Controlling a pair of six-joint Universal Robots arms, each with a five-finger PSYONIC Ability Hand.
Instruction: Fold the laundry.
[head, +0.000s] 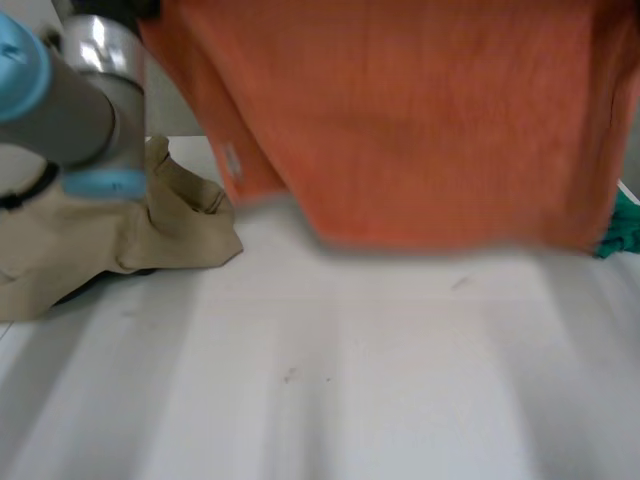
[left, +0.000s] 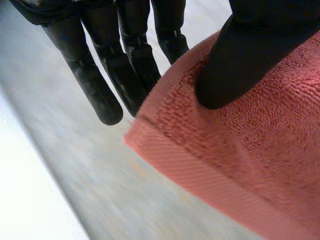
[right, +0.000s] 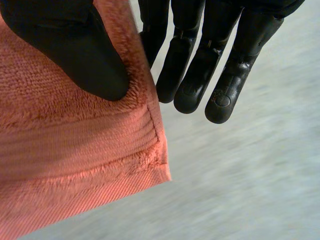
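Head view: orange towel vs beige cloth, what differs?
The towel is bright orange, the cloth pale beige. The towel is held up and spread wide, the left hand and right hand each pinching it near a corner; the cloth lies crumpled on the table. Both are soft laundry.

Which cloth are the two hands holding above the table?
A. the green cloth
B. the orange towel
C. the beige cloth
B: in its own wrist view the left hand and the right hand each press a thumb on a corner of the towel, which hangs over the table; the beige cloth lies on the table.
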